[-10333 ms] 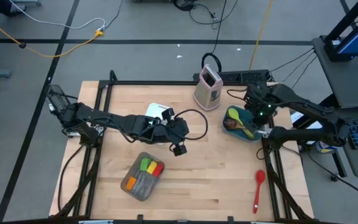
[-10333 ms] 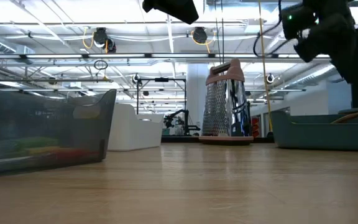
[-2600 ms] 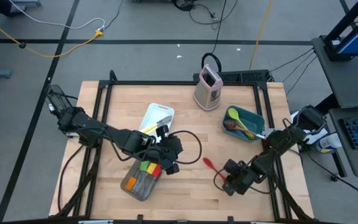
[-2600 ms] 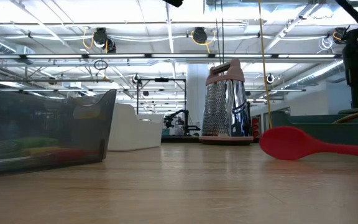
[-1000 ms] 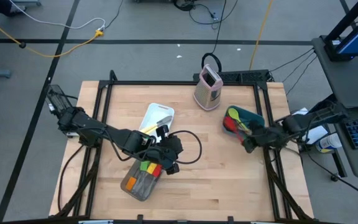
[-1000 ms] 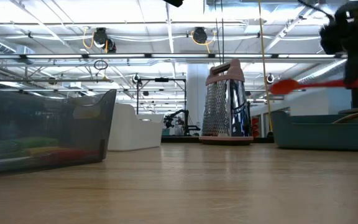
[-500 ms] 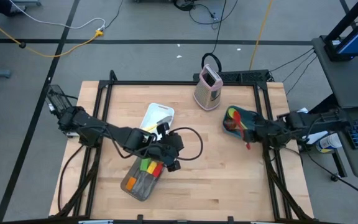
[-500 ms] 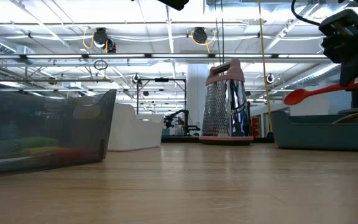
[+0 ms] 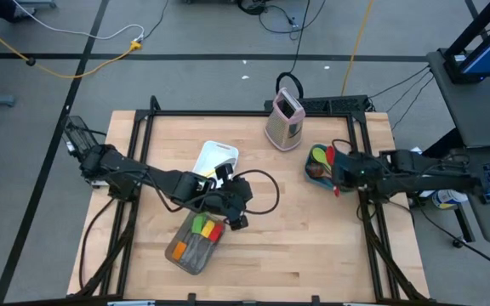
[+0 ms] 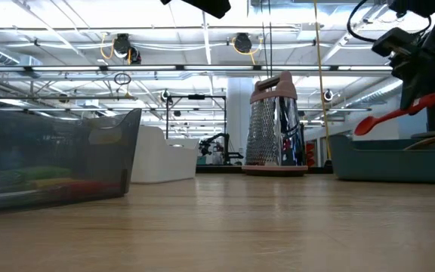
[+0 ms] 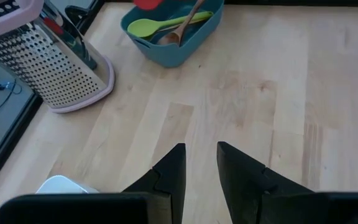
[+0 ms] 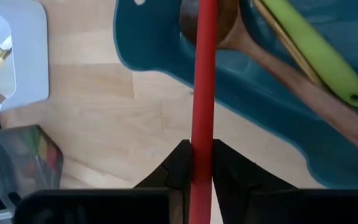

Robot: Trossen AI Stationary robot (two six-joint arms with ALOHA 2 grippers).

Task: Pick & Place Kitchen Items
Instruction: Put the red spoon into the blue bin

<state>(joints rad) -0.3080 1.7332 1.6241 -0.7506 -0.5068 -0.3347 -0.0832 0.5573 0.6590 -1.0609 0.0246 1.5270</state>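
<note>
The long red plastic spoon (image 12: 202,93) has swung in over the teal bin (image 12: 166,81) near the desk's right edge, clamped in the right gripper (image 12: 197,163) for dropping; the left gripper (image 11: 199,163) hovers mid-desk, parted, empty.

Bin (image 9: 348,161) sits right of grater (image 9: 284,119); tray (image 9: 217,155) lies left.

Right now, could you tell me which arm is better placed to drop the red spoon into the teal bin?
Right: its gripper grips the red spoon above the teal bin.
</note>
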